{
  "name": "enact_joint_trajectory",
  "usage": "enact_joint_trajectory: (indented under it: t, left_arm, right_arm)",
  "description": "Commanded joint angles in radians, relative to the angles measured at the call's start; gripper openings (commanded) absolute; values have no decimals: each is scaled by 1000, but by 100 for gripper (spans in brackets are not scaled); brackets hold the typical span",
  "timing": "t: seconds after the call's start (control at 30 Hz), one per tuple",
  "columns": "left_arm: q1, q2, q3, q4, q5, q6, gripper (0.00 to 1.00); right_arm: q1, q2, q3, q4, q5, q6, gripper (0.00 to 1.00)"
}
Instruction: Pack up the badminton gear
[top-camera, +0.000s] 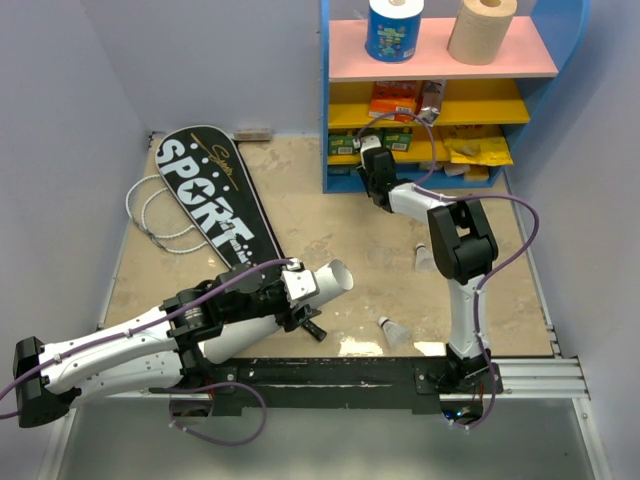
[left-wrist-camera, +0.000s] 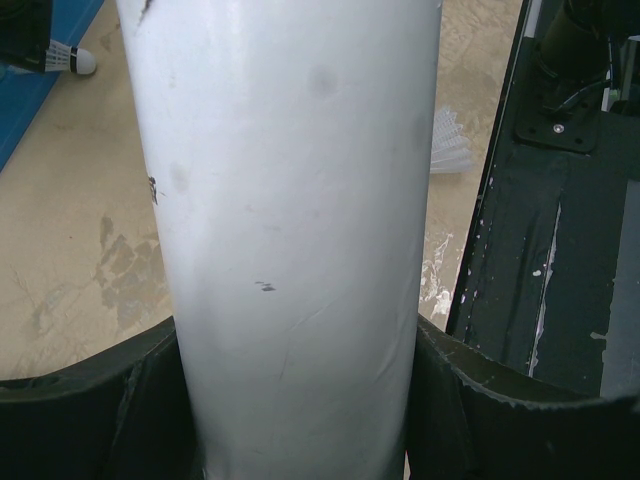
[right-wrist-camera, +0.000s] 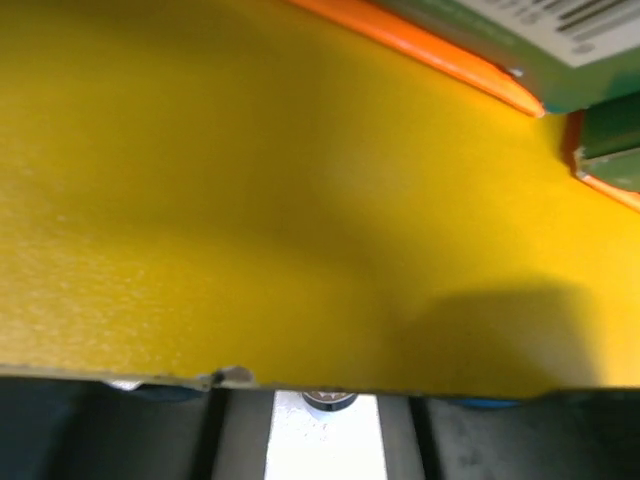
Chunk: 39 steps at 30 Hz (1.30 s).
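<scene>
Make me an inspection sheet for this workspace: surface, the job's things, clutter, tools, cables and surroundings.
Surface: beige tabletop, stained near the front edge.
Job's things: long white tube held off the table; black racket-shaped cover lettered SPORT lying flat beside a loose white cord; two small white shuttlecocks loose on the tabletop.
Clutter: two paper rolls on the pink top shelf; yellow and orange packets on the yellow shelves.
Tools: left tool clamped on the tube; right tool at a yellow shelf, state unclear.
Cables: purple cables loop along both arms.
Surroundings: blue shelf unit, pale walls.
</scene>
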Motion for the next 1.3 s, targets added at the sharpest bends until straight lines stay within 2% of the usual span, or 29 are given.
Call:
enact_joint_trajectory:
  t: [0.0, 0.13, 0.5, 0.73, 0.87, 1.07, 1.27]
  left_arm:
    - [-2, -8, -1, 41, 8, 0, 0]
    - [-2, -11, 1, 39, 10, 1, 0]
    - [-2, -23, 3, 39, 13, 3, 0]
    - [-2, -24, 3, 38, 14, -2, 0]
    - [-2, -17, 4, 39, 8, 0, 0]
    - [-2, -19, 6, 71, 1, -31, 0]
    - [-2, 70, 32, 173, -45, -148, 0]
  right_arm:
    - [-10, 35, 43, -36, -74, -6, 35]
    - [-10, 9, 26, -36, -77, 6, 29]
    - [44, -204, -122, -125, -55, 94, 29]
    - [95, -402, -274, -164, -2, 184, 28]
    - [128, -586, -351, -232, 4, 239, 28]
    - [187, -865, -446, -292, -46, 307, 29]
    - [188, -1103, -446, -338, -271, 356, 30]
